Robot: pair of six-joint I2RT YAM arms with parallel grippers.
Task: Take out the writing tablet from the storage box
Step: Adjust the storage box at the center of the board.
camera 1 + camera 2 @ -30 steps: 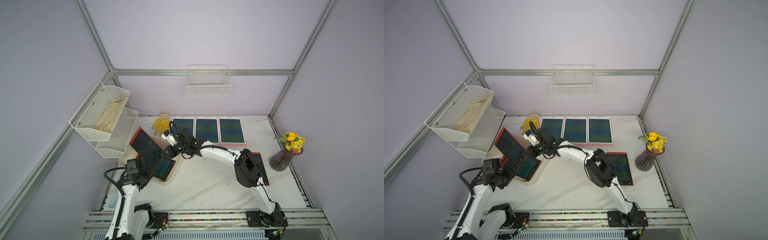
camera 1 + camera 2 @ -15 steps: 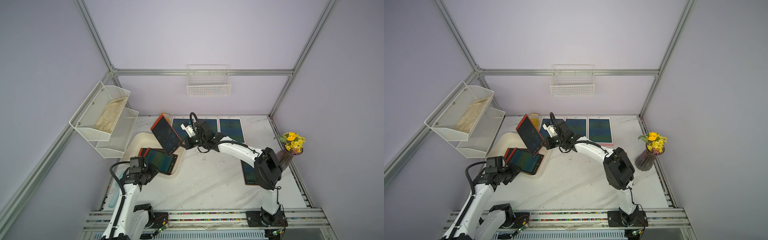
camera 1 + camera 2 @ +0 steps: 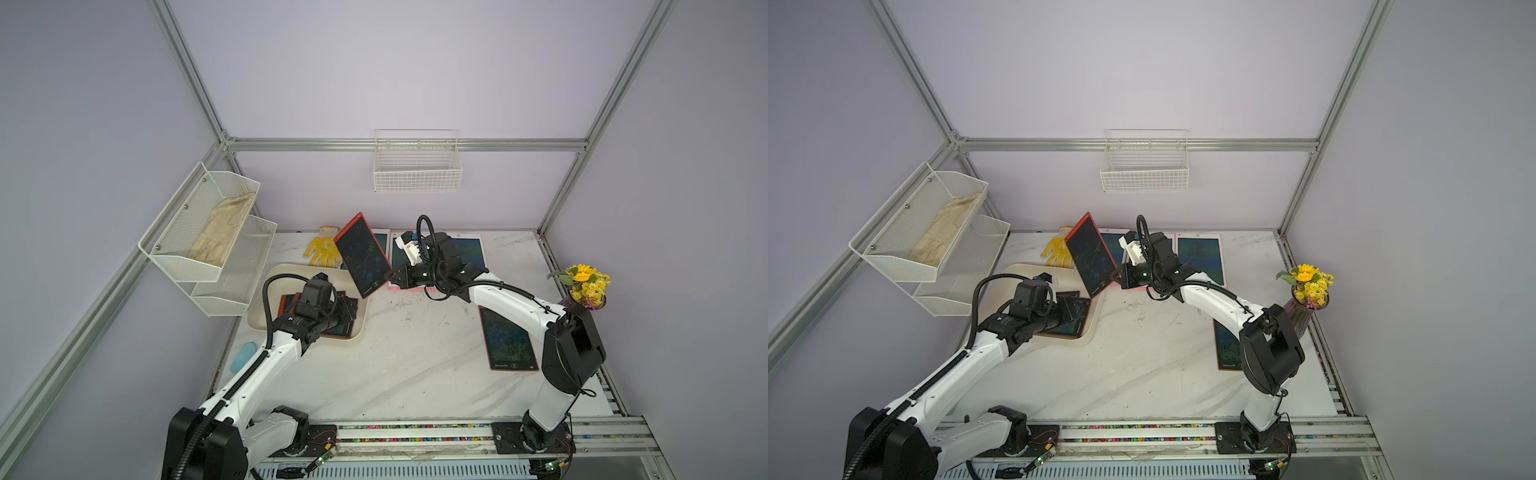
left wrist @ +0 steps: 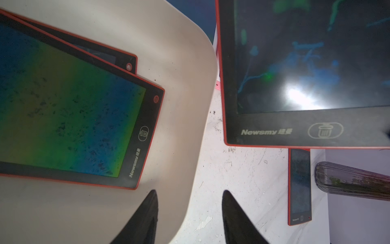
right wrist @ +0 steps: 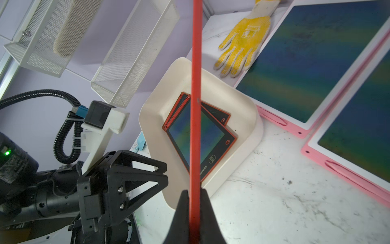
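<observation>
Rail [image 3: 415, 432] along the near edge carries both arm bases, and the white marble table [image 3: 399, 374] lies beyond it. A small light-blue object [image 3: 241, 357] sits at the table's near left edge; what it is cannot be told.

On the right, a red-framed writing tablet [image 3: 505, 338] lies flat beside the right arm.

On the left stands the storage box [image 5: 232, 99], cream-white, with two red-framed tablets stacked askew inside: upper tablet [image 4: 69, 105], lower tablet [image 4: 118, 55]. The left gripper [image 4: 189, 192] hovers over the box's right rim. Its jaws stand apart with nothing clasped between them.

Right of the box, the right gripper [image 5: 194, 192] is clamped on the edge of a third red-framed writing tablet [image 3: 363, 259]. This held tablet is clear of the box, raised in the air and steeply tilted, just beyond the box's right rim.

Far right: a glass vase [image 3: 584, 303] of yellow flowers. At the far edge lie a yellow work glove [image 3: 324, 251] and a row of pink-and-white framed tablets [image 5: 312, 59], partly hidden by the right arm.

On the left wall hangs a white mesh two-tier shelf [image 3: 199, 266], with a beige cloth-like item in its upper tier. On the far wall hangs a white wire basket [image 3: 417, 166].
</observation>
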